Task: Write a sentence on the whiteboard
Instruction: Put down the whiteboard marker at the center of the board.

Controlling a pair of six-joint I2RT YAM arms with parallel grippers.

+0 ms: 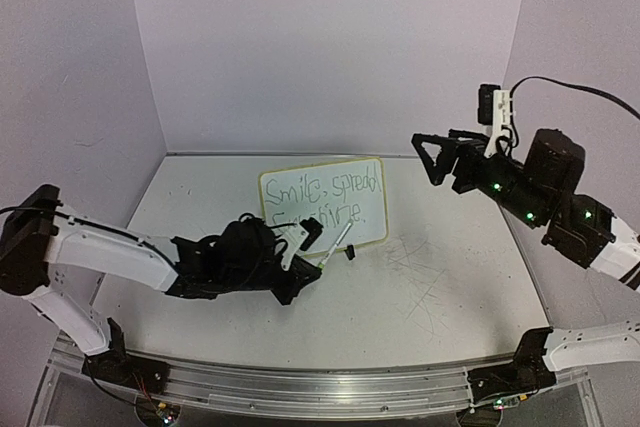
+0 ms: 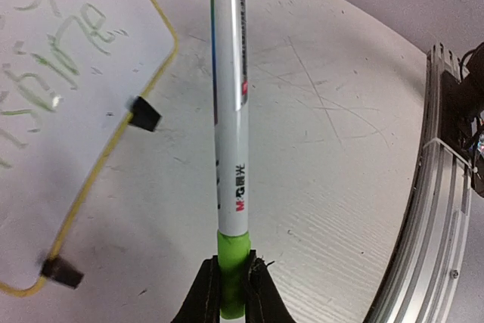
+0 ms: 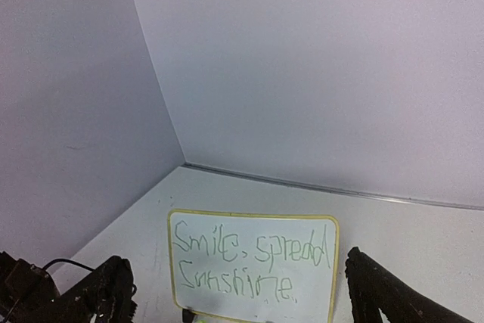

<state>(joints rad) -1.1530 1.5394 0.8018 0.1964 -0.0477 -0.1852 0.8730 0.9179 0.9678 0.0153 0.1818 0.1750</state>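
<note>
The whiteboard [image 1: 322, 209] stands propped on two black feet at the back middle of the table. The sentence [image 1: 325, 202] reads "Smile, spread sunshine." in green on two lines. It shows plainly in the right wrist view [image 3: 249, 262] on the whiteboard [image 3: 253, 221]. My left gripper [image 1: 316, 265] is shut on the green end of a white marker [image 1: 338, 244], just in front of the board's lower edge. In the left wrist view the marker [image 2: 231, 111] runs up from the left gripper [image 2: 234, 293] beside the whiteboard [image 2: 68, 149]; its tip is out of view. My right gripper [image 1: 432, 160] is open, empty and raised at the right.
The table [image 1: 450, 287] is white with grey scratches right of the board. An aluminium rail [image 1: 320, 387] runs along the near edge and shows in the left wrist view [image 2: 431, 209]. Lilac walls close in the back and both sides.
</note>
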